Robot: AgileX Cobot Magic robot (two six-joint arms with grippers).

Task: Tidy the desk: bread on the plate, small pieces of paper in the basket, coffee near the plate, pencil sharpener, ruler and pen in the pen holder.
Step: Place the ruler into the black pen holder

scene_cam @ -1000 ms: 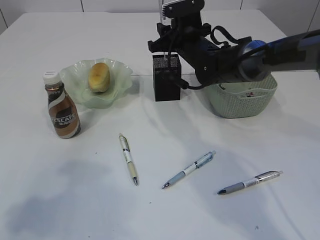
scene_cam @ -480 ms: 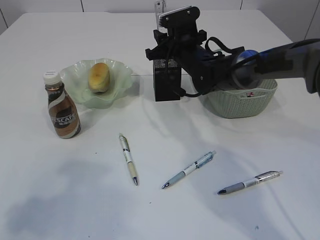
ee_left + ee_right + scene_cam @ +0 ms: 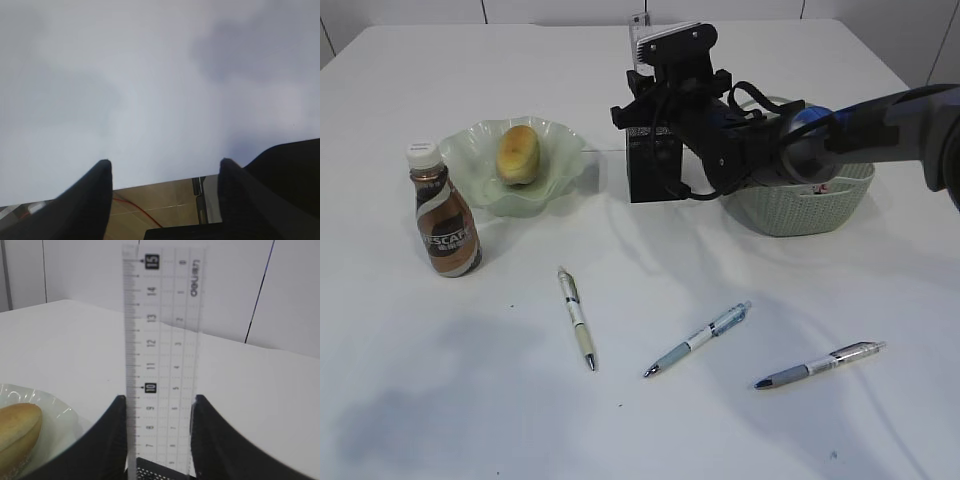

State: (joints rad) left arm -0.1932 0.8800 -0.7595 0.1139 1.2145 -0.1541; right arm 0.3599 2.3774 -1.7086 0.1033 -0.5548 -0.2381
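Your inventory at that moment, item by item:

Worktop [image 3: 470, 400]: plain, matte white, faintly shadowed.

Ruler [image 3: 162, 360]: clear, flat plastic strip, upright; it read "15" and "10" in black boxes, with "deli" and Chinese characters printed sideways near the top. Your right gripper [image 3: 160, 460] had its dark, curved fingers [image 3: 114, 440] clamped on its two long edges, lower end at the rim of the pen holder [image 3: 645, 175], a black mesh square cup. Only the right wrist view gave you the scale; the exterior view showed a pale sliver above the arm.

Bread [image 3: 518, 152]: golden-brown oval roll, crusty, lying in the plate [image 3: 555, 170], a pale green translucent dish with a ruffled rim.

Coffee [image 3: 444, 216]: brown bottle, white cap, swirl label reading "NESCAFE", upright just beside the plate.

Basket [image 3: 800, 205]: pale green woven-look plastic, partly behind the right arm; contents could not be made out.

Pens: three clip pens lay loose, well apart — a cream one [image 3: 576, 318] and two grey-gripped ones [image 3: 697, 339] [image 3: 820, 364].

Left gripper [image 3: 162, 175]: seen only in its own view, dark fingers [image 3: 90, 200] apart, nothing between them, over bare worktop.
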